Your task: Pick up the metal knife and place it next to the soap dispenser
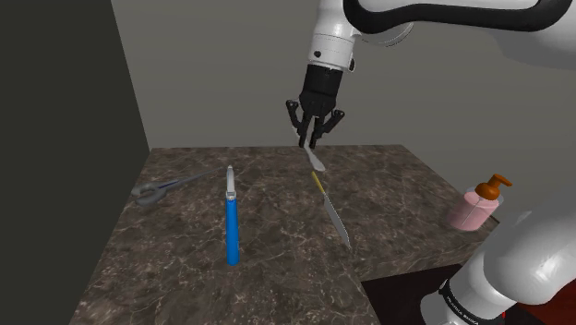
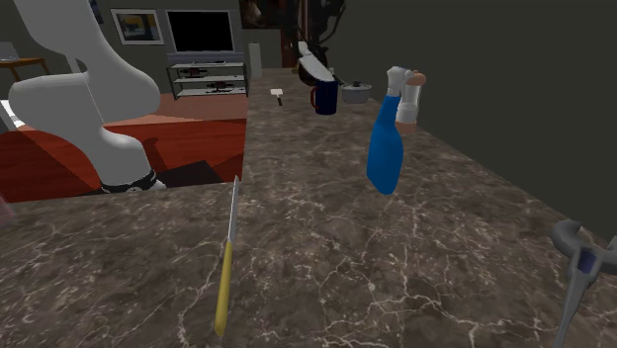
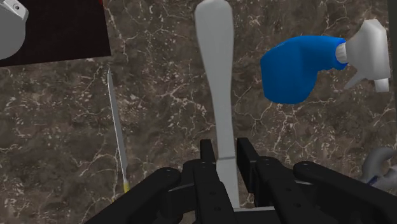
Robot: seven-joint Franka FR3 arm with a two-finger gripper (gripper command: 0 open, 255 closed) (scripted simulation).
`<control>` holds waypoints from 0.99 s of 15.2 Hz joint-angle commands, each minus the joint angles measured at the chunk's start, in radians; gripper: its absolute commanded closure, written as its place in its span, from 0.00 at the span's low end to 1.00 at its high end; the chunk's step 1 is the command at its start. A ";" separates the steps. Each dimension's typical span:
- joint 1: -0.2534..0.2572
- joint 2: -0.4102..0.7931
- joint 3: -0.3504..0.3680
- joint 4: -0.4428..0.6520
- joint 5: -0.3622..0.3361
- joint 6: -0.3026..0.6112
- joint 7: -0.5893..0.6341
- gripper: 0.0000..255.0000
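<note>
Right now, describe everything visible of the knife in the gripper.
The knife is plain pale grey, one piece, slim, widening to a rounded far end. The gripper clasps it near its middle between both black fingers. It sticks out beyond them, in the air over the dark marbled counter, touching nothing else.

Arm (image 1: 443, 20): one, white with dark joints; rises at the shoulder view's lower right, arches overhead and reaches left.
Wrist (image 1: 332, 42): white, pointing almost straight down.
Gripper (image 1: 312, 137): black, held aloft, tips downward; both fingers (image 3: 207, 159) clasp a grey knife (image 3: 214, 76), which hangs below them.
</note>
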State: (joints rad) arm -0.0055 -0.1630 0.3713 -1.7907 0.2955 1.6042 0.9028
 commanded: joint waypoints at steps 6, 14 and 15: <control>-0.048 -0.190 -0.115 -0.182 0.020 -0.048 -0.170 1.00; -0.103 -0.344 -0.259 -0.314 -0.031 -0.119 -0.352 1.00; -0.110 -0.358 -0.278 -0.326 -0.042 -0.128 -0.375 1.00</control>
State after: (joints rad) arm -0.1075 -0.5020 0.1149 -2.1027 0.2646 1.4890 0.5544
